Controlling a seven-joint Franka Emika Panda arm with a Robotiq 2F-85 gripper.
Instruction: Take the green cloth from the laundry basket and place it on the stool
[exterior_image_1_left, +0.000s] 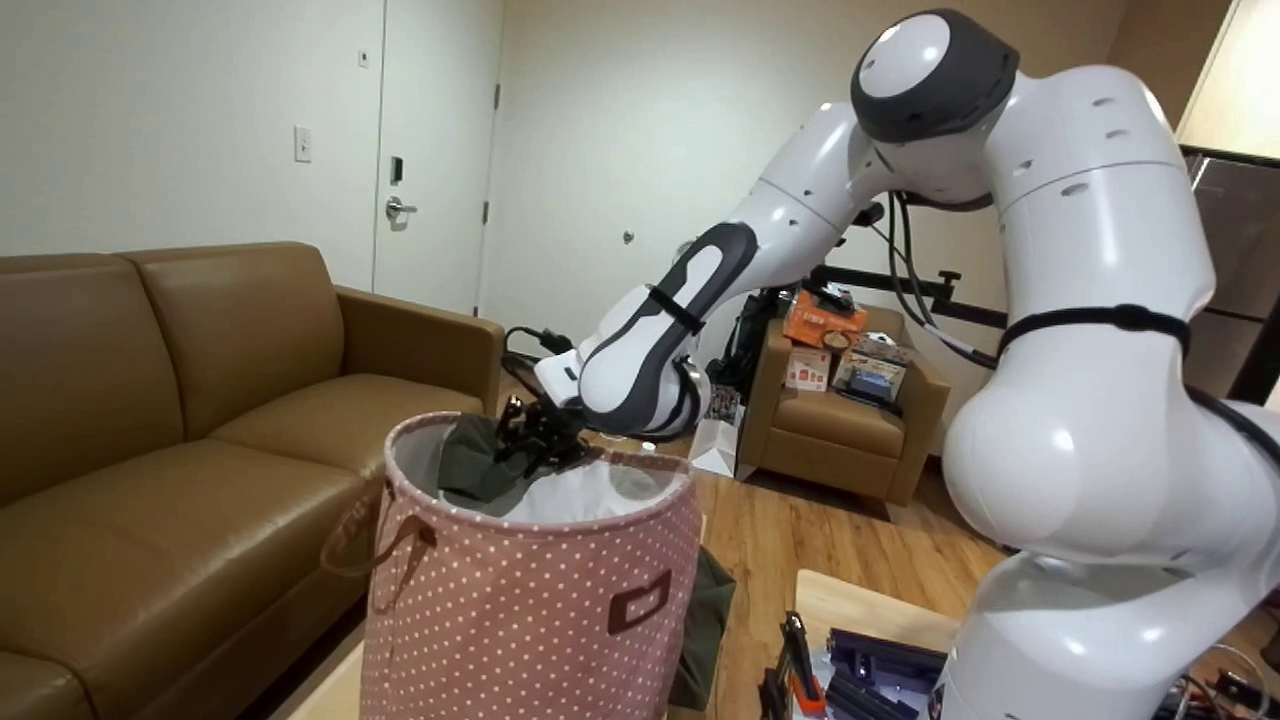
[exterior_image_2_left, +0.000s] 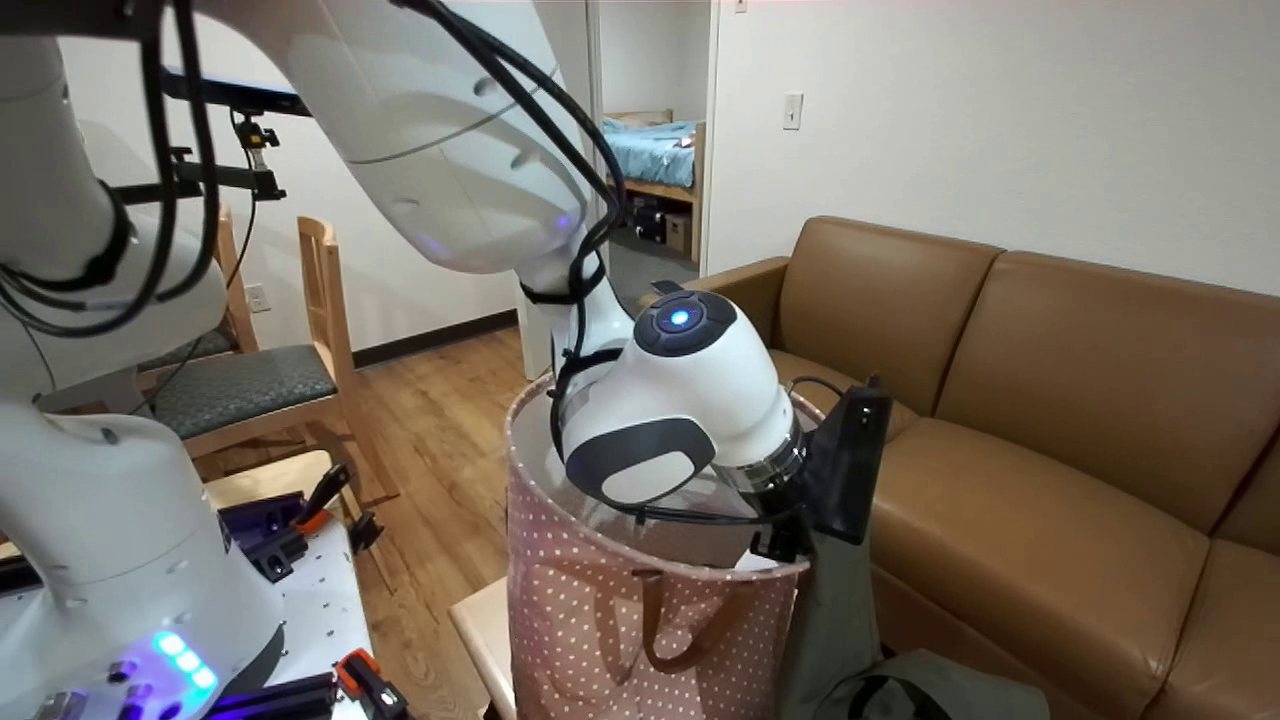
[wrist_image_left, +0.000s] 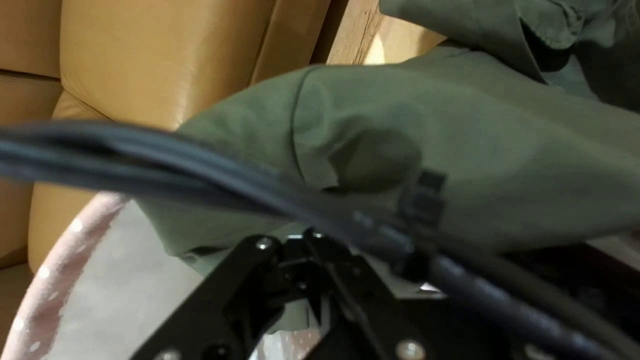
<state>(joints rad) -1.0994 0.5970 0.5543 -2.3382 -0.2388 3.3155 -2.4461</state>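
Note:
The laundry basket (exterior_image_1_left: 540, 600), pinkish-red with white dots, shows in both exterior views (exterior_image_2_left: 600, 590); its rim (wrist_image_left: 65, 265) shows in the wrist view. The dark grey-green cloth (exterior_image_1_left: 475, 465) lies over the rim, partly inside. More of it hangs outside down the wall (exterior_image_2_left: 835, 620). In the wrist view the cloth (wrist_image_left: 460, 135) spreads over the rim and beyond. My gripper (exterior_image_1_left: 535, 440) is at the rim, also in an exterior view (exterior_image_2_left: 782, 543). Its fingers (wrist_image_left: 292, 247) are about half open at the cloth, still closing; cables partly hide the tips. A light wooden surface (exterior_image_2_left: 482, 620) shows by the basket; I cannot tell if it is the stool.
A brown sofa (exterior_image_1_left: 280, 430) stands alongside the basket, also in an exterior view (exterior_image_2_left: 1060, 520). A table with tools (exterior_image_1_left: 880, 670) is by the robot base. An armchair with boxes (exterior_image_1_left: 840, 415) is behind. Black cables (wrist_image_left: 200, 175) cross the wrist view.

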